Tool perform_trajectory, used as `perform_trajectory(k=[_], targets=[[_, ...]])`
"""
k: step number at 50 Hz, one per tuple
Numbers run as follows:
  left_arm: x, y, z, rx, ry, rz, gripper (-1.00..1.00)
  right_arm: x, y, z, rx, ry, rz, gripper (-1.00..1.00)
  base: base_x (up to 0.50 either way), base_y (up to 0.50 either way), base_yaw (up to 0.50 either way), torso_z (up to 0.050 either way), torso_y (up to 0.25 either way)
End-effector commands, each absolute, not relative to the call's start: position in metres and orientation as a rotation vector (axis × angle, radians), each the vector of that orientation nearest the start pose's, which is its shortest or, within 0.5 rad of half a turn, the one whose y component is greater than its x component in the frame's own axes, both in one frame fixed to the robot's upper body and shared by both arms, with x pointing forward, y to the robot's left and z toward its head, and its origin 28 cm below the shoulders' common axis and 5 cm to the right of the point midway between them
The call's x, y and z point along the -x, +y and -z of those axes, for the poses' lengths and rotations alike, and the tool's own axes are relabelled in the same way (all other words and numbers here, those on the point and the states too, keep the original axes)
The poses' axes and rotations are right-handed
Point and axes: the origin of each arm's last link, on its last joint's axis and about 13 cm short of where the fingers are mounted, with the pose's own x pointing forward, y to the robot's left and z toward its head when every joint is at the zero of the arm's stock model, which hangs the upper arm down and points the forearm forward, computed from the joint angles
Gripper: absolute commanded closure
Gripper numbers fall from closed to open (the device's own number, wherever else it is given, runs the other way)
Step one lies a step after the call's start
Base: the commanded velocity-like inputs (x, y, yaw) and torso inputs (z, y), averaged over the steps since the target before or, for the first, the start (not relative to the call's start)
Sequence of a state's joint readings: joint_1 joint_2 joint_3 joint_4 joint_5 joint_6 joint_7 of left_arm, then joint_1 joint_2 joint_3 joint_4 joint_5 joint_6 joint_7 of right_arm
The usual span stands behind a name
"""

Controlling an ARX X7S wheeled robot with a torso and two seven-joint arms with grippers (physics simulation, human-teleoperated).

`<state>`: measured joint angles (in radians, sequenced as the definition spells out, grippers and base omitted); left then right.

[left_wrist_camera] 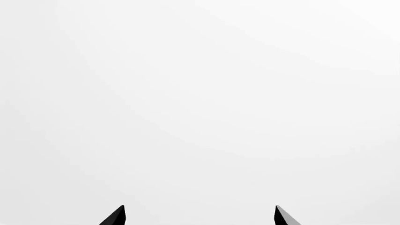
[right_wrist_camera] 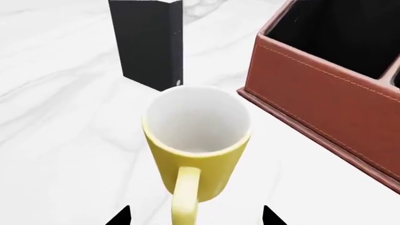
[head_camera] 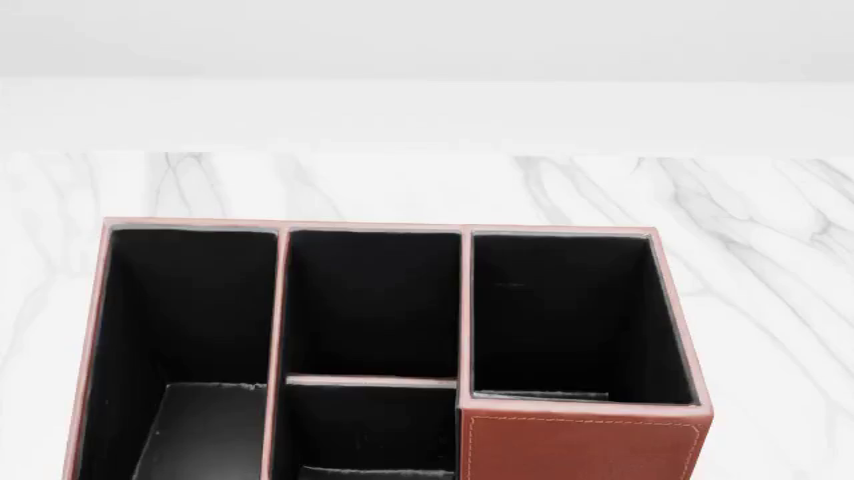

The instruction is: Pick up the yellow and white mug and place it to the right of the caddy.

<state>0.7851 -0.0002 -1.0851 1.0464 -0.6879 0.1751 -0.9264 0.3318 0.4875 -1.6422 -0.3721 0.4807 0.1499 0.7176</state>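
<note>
1. Spreading across the head view, the white marble bench (head_camera: 400,185) carries everything seen here.
2. The caddy (head_camera: 581,445) stands on it, reddish-brown with light stitching, its black inside split into several compartments.
3. A black upright book (right_wrist_camera: 147,44) stands beyond the mug in the right wrist view, apart from the caddy's wall.
4. The yellow and white mug (right_wrist_camera: 196,140) sits upright on the bench just beside the caddy's outer wall, not touching it, handle turned toward the camera.
5. The right hand (right_wrist_camera: 195,218) is spread, tips either side of the handle, gripping nothing.
6. The left hand (left_wrist_camera: 200,216) is spread too, over a blank white surface.
</note>
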Motion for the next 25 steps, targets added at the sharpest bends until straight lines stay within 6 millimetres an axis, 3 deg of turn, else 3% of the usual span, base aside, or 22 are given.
perform_trajectory(k=[1, 25], targets=[[-0.006, 0.314, -0.194, 0.047, -0.701, -1.401, -1.00, -0.062, -0.004, -0.005, 0.212, 0.291, -0.870, -1.00, 0.00, 0.00, 0.00, 0.000, 0.000], [-0.008, 0.312, -0.192, 0.040, -0.698, -1.391, -1.00, -0.070, -0.001, 0.015, 0.246, 0.320, -0.880, -1.00, 0.00, 0.00, 0.00, 0.000, 0.000]])
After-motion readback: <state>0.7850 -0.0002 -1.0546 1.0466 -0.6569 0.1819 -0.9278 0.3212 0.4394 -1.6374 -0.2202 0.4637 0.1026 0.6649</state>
